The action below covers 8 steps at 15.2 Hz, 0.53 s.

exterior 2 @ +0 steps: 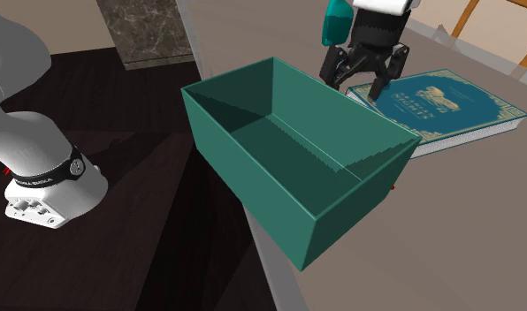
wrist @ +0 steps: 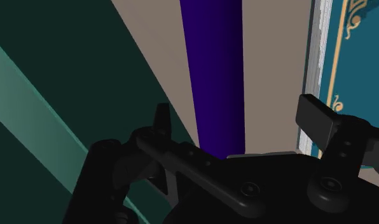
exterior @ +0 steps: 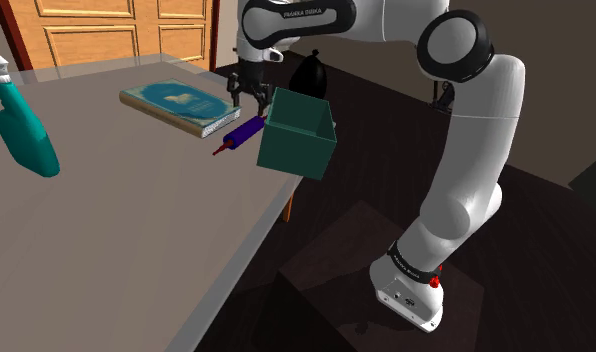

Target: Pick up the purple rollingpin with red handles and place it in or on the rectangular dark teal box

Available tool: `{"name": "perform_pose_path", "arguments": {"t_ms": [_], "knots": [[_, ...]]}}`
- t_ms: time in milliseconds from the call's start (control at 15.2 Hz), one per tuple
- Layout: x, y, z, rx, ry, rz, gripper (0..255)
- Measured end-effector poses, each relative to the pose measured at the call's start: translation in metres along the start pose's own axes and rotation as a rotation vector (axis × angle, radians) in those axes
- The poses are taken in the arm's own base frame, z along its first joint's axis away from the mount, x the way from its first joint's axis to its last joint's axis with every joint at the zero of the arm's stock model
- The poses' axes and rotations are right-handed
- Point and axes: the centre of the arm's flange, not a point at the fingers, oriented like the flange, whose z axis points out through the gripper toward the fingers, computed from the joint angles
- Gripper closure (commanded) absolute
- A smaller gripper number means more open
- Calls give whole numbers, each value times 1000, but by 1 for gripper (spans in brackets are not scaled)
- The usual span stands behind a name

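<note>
The purple rolling pin (exterior: 244, 129) lies flat on the grey-brown table (exterior: 136, 230). In the shoulder view it runs approx. 1 to 7 o'clock, w/ one red handle (exterior: 222, 151) at the 7 o'clock end. It sits just beside the dark teal box (exterior: 298, 135), at the box's 9 o'clock, and a strip of table shows btwn them in the wrist view.

The gripper (exterior: 244, 100) hangs right over the pin. Its fingers (wrist: 161, 121) are spread, one on each side of the purple barrel (wrist: 213, 76), w/ bare table showing btwn the barrel and the far finger, so nothing is pinched.

The box stands open-topped at the table's edge. A teal book (exterior: 181, 105) lies at the pin's 10 o'clock, close by. A teal spray bottle (exterior: 21, 125) stands well apart, at 9 o'clock.

At 10 to 11 o'clock behind the table is a wooden door (exterior: 116, 30). At 5 o'clock the floor (exterior: 531, 265) is dark, and the arm's stand (exterior: 341, 250) sits on it.
</note>
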Motion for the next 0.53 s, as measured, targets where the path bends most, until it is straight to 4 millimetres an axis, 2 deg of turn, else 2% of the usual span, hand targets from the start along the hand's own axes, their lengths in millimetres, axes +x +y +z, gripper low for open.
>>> {"name": "perform_pose_path", "arguments": {"t_ms": [528], "knots": [[-5, -4, 52, -6, -5, -2, 0]]}}
